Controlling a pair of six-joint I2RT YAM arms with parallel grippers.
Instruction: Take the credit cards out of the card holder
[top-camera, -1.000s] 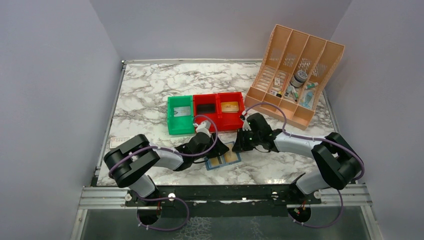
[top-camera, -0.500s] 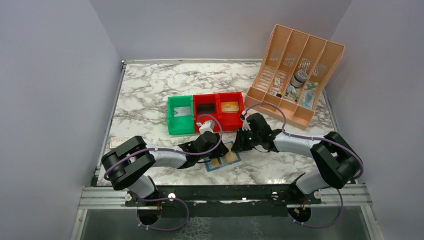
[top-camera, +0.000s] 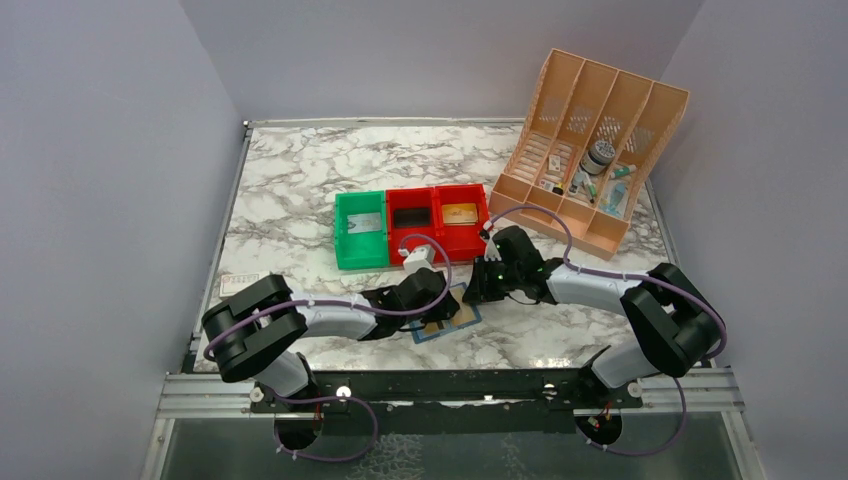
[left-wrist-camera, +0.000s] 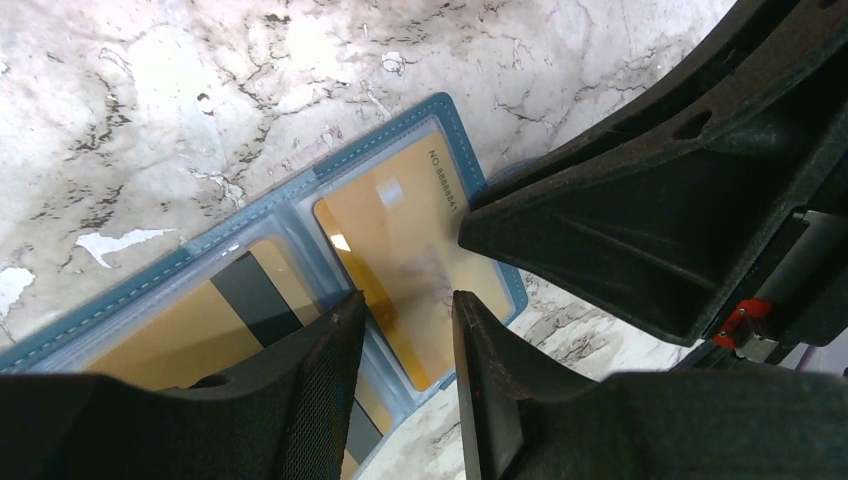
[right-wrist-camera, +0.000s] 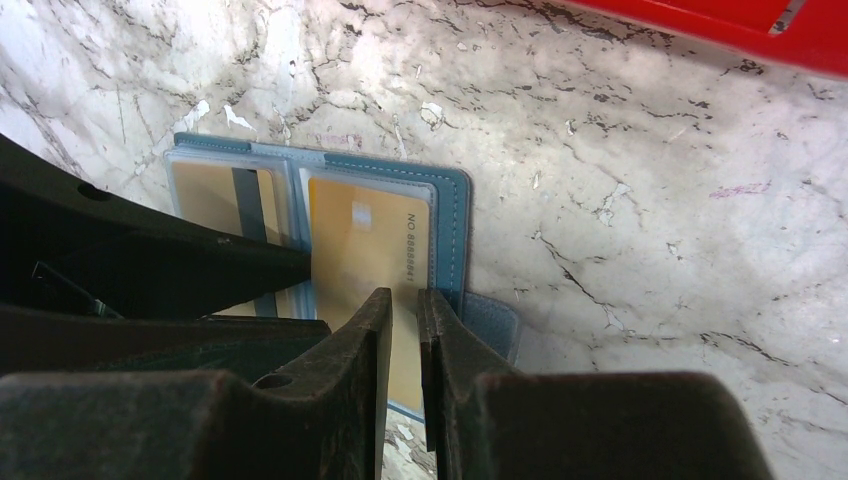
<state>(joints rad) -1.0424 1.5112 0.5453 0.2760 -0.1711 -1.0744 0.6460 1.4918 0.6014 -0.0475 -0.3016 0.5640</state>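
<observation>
As the card holder (left-wrist-camera: 288, 207) lies beneath them, left tool (left-wrist-camera: 405, 308) gapes; right tool (right-wrist-camera: 404, 300) unclear.

table (top-camera: 300, 180): white marble top with grey veins | middle: green bin (top-camera: 362, 256), middle red bin (top-camera: 410, 193) and right red bin (top-camera: 462, 243), side by side, touching in a row | far right: peach file organizer (top-camera: 556, 213) | near side, before the red bins: blue card holder (right-wrist-camera: 450, 215), open flat | left edge: white-and-red flat box (top-camera: 240, 282)
</observation>
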